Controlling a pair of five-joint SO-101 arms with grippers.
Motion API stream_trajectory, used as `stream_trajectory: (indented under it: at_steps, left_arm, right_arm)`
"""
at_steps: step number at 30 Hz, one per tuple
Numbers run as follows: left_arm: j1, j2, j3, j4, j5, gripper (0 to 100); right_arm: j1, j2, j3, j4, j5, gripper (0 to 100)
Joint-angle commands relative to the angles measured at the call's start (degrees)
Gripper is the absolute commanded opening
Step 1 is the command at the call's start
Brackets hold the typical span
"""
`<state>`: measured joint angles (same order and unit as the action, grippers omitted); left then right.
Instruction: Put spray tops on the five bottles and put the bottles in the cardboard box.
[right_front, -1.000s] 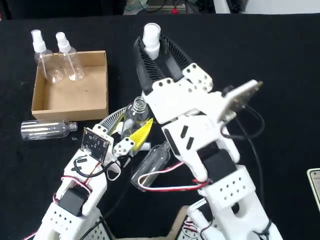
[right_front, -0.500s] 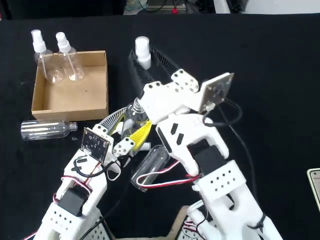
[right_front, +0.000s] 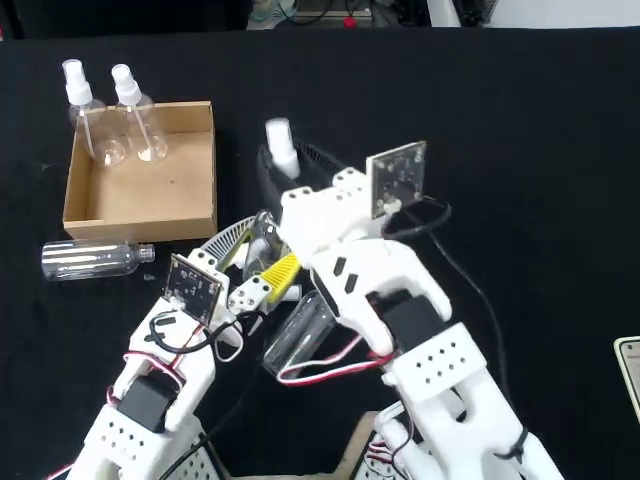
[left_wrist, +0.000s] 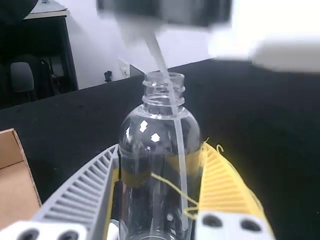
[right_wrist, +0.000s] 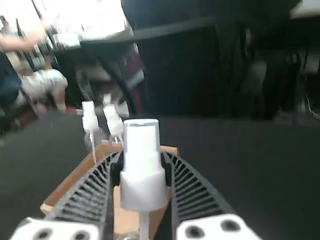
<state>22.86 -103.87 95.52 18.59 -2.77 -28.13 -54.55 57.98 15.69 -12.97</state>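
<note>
So, the left gripper (right_front: 258, 250) is clamped around an open bottle (left_wrist: 155, 145), holding it upright near the middle of the black table (right_front: 540, 150), with the grey finger on one side and the yellow finger on the other, both pressed against the clear body. The right gripper (right_wrist: 142, 160) is squeezed shut on a white spray top (right_front: 279, 140), held just above that bottle's neck. The top's thin tube (left_wrist: 172, 125) goes in through the neck at a bit of a slant and runs down inside, but the cap itself isn't down on the threads yet. The box (right_front: 140, 224) sits at the far left of the table. A capped bottle (right_front: 92, 130) and a second capped bottle (right_front: 140, 125) lean side by side in its far left corner, their white tops poking out past the rim. A capless bottle (right_front: 95, 259) lies on its side on the table just beside the box's near wall, neck pointing toward the arms. One more clear bottle, call it the spare bottle (right_front: 295, 335), lies on the table under the right arm, and I can't see its neck end.
</note>
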Motion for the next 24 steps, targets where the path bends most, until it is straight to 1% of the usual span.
stream_trajectory:
  at_steps: [1,5,12,16,19,22,24]
  left_arm:
    - [0.3,-0.7,-0.9,-0.9,-0.5,14]
    - [0.3,-0.7,-0.9,-0.9,-0.5,14]
    - [0.3,-0.7,-0.9,-0.9,-0.5,14]
    - [0.3,-0.7,-0.9,-0.9,-0.5,14]
    - [0.3,-0.7,-0.9,-0.9,-0.5,14]
    - [0.3,-0.7,-0.9,-0.9,-0.5,14]
    - [0.3,-0.7,-0.9,-0.9,-0.5,14]
  right_arm:
    - [1.1,-5.0,-2.5,8.2,0.3,1.1]
    - [1.3,-10.3,0.1,11.4,0.4,1.1]
    - [1.1,-18.2,7.2,11.3,0.6,1.1]
    - [0.9,-19.5,8.0,11.4,0.6,1.1]
    - [-1.1,-19.5,7.5,11.3,1.0,1.1]
    - [-3.3,-18.9,5.9,11.6,5.5,1.1]
    - [-4.0,-16.9,4.6,11.6,7.3,1.1]
